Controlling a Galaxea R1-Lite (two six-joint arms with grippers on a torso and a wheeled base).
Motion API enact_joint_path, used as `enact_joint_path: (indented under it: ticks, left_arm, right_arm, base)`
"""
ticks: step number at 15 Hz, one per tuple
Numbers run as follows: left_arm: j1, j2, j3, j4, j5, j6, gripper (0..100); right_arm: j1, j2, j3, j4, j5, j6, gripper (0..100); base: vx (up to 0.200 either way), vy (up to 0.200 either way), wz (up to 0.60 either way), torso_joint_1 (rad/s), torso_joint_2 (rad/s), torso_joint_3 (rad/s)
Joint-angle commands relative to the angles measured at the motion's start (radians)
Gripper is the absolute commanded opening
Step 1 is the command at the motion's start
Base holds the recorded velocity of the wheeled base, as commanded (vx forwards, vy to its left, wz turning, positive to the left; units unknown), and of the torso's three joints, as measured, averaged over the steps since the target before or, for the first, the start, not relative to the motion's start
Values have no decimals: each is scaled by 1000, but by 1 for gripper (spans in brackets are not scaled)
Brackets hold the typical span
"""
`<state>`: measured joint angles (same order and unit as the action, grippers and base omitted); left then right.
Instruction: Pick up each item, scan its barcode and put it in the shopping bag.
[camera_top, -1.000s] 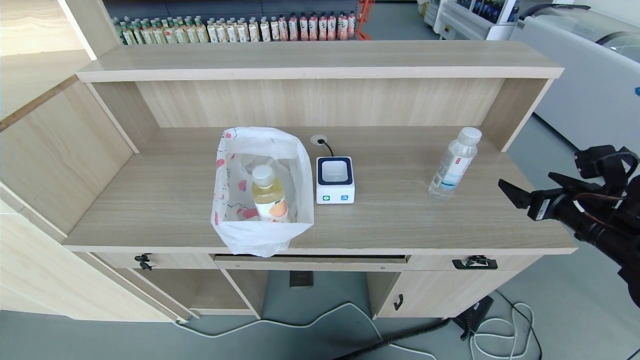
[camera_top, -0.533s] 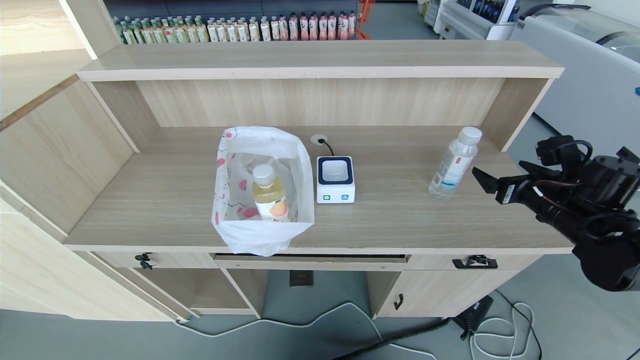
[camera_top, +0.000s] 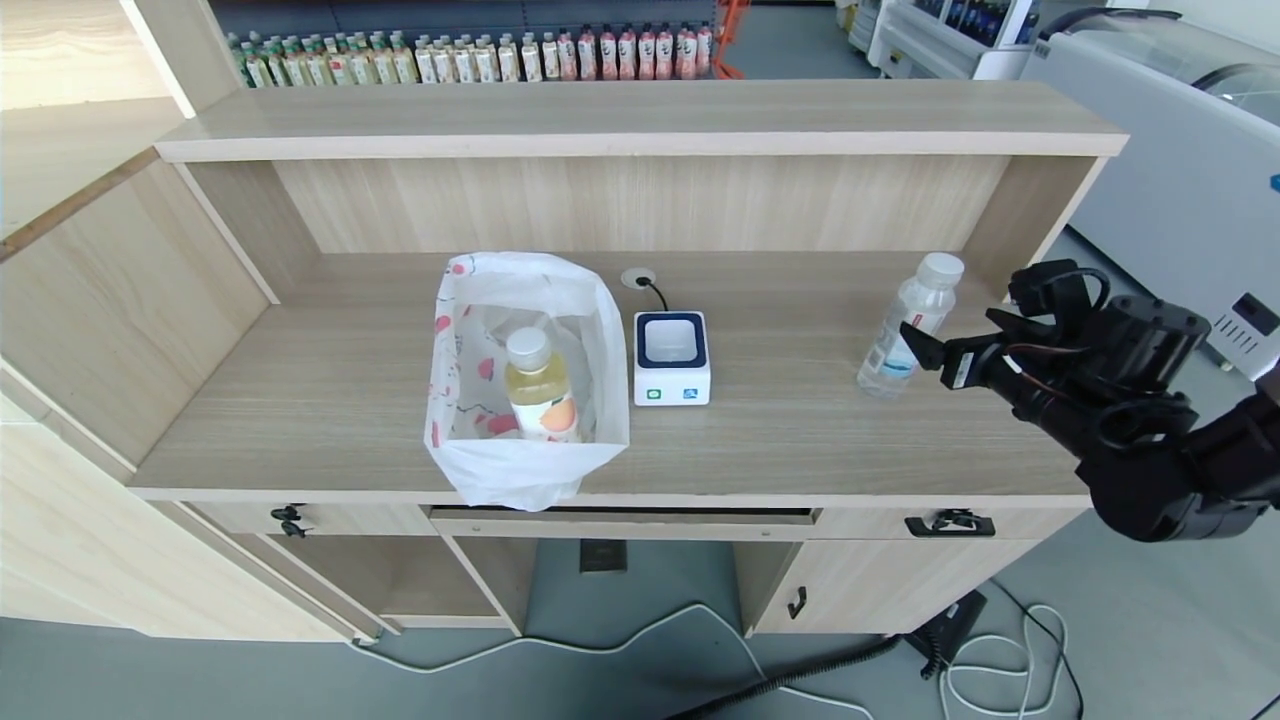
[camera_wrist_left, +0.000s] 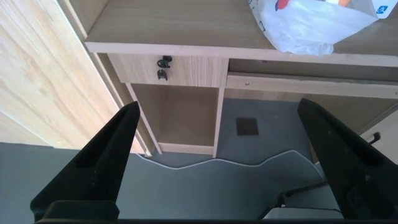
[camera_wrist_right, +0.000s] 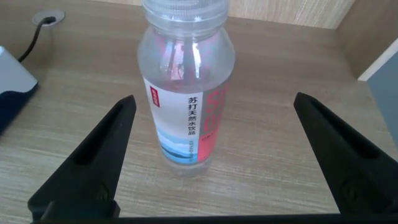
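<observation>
The right gripper (camera_top: 948, 322) has been swung in from the counter's (camera_top: 800, 440) edge and is now lined up on the water bottle (camera_top: 915, 305), jaws spread wide, nothing held. The bottle is seen upright at three o'clock of the scanner (camera_top: 670, 358), not yet gripped. A grasp is judged imminent; scanning and the shopping bag (camera_top: 520, 300) are left to come.
</observation>
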<state>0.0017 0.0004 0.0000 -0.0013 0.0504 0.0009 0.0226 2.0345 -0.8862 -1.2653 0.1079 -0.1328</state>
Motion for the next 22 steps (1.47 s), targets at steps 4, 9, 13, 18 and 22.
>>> enact_joint_path:
  ticks: [4, 9, 13, 18, 22]
  left_arm:
    - [0, 0, 0, 0, 0, 2, 100]
    - [0, 0, 0, 0, 0, 2, 100]
    - [0, 0, 0, 0, 0, 2, 100]
    - [0, 0, 0, 1, 0, 2, 100]
    - [0, 0, 0, 1, 0, 2, 100]
  right_arm:
    - [25, 67, -125, 57, -8, -1, 100]
    - [37, 141, -221, 60, -4, -4, 100]
    - [36, 167, -232, 60, -2, -8, 0]
    - [36, 184, -254, 61, -2, -8, 0]
    - [33, 208, -284, 61, -2, -8, 0]
  base:
    - [0, 0, 0, 0, 0, 0]
    - [0, 0, 0, 0, 0, 0]
    - [0, 0, 0, 0, 0, 0]
    - [0, 0, 0, 0, 0, 0]
    - [0, 0, 0, 0, 0, 0]
